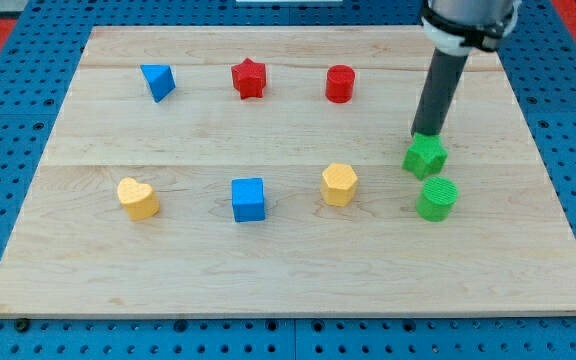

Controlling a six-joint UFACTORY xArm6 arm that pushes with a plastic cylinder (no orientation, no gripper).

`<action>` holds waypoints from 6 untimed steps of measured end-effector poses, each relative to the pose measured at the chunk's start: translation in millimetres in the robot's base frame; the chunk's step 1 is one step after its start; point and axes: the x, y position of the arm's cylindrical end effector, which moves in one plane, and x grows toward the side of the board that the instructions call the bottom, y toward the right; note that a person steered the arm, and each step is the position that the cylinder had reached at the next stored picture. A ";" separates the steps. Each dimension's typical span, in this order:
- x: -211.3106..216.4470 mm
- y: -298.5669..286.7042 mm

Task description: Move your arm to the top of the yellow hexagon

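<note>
The yellow hexagon [339, 184] sits on the wooden board [288, 270], right of centre in the lower row. My tip [426, 134] is at the view's right, just above the green star [425, 156] and touching or nearly touching its top edge. The tip is to the right of the yellow hexagon and a little higher in the view, about one block-gap away from it.
A green cylinder [436, 199] lies below the green star. A blue cube [249, 198] and a yellow heart [138, 197] share the lower row. A blue triangle [157, 81], a red star [249, 78] and a red cylinder [340, 83] form the upper row.
</note>
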 end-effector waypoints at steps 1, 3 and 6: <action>21.5 0.0; -6.8 -66.9; 47.3 -101.0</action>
